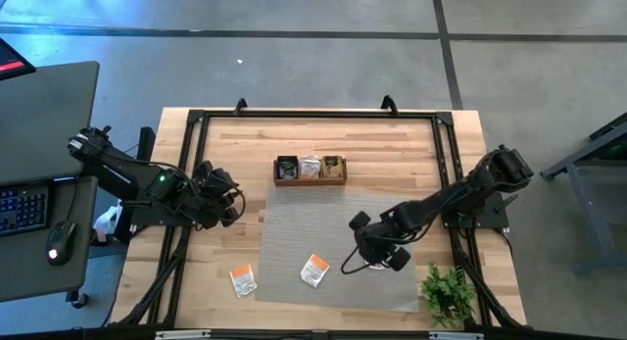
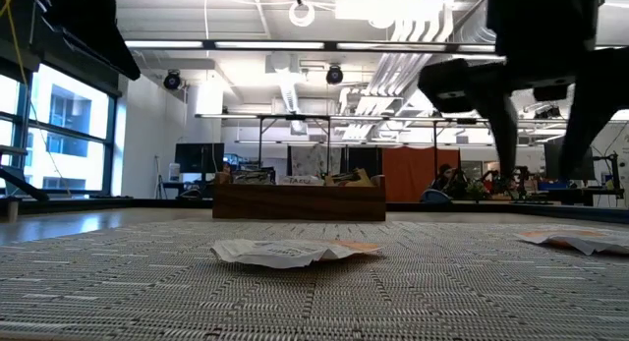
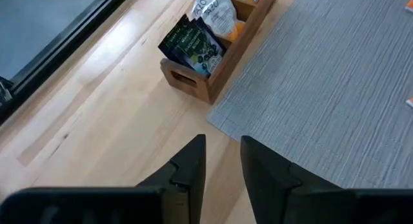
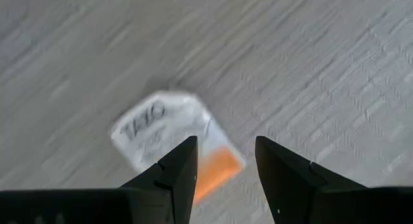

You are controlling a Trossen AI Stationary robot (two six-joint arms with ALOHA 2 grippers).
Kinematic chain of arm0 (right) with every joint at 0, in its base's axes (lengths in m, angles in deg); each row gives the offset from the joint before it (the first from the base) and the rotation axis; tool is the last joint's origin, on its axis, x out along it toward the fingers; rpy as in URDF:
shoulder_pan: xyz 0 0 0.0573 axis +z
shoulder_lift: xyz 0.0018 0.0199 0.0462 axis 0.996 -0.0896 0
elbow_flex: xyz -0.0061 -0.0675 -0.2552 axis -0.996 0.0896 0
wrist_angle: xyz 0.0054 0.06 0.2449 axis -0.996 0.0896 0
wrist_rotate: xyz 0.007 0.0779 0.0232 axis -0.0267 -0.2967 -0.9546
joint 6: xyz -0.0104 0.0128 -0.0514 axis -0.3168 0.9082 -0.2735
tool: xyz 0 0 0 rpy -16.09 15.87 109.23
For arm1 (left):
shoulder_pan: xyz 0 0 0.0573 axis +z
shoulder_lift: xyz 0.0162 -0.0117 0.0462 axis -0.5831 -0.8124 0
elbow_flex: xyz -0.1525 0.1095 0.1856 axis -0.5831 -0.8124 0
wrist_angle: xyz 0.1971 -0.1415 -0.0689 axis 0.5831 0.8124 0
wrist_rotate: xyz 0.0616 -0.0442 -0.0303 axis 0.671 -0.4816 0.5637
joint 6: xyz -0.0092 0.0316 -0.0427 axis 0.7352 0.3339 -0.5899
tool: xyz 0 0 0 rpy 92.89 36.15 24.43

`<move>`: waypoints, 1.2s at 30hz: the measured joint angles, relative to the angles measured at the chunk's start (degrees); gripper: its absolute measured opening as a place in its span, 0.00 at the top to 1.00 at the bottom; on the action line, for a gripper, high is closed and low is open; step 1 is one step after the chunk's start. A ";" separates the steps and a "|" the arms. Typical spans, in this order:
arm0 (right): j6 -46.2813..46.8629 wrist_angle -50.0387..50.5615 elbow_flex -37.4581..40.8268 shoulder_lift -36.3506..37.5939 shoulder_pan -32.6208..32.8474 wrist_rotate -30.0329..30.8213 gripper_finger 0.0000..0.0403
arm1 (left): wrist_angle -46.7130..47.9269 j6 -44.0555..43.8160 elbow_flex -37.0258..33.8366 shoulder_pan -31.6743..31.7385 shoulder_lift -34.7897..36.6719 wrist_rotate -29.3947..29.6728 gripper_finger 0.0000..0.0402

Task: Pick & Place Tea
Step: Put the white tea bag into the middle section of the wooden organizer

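High view shows two white-and-orange tea sachets on the grey woven mat: one near the mat's middle front, another under the right gripper; a third lies on the bare wood just left of the mat. More sachets stand in the brown wooden three-compartment box at the far edge. The right gripper, fingers apart and empty, hangs just right of the middle sachet. The left gripper waits left of the mat, fingers parted, empty.
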 joint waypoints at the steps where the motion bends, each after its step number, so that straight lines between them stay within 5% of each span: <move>1: -0.06 -1.74 0.55 -0.08 -0.31 -0.84 0.62 | -0.08 -0.36 0.00 0.00 0.00 -0.18 0.76; 21: -6.71 -27.59 16.10 -5.17 -1.61 -7.82 0.63 | 0.49 -1.62 0.00 0.00 0.00 -1.49 0.76; 31: -6.47 -30.66 17.88 -6.00 -4.91 -13.75 0.97 | 0.42 -1.62 0.00 -0.01 0.02 -1.59 0.76; 36: -4.03 -32.13 18.15 -6.01 -5.22 -15.60 0.96 | 0.41 -1.62 0.00 0.00 0.00 -1.72 0.76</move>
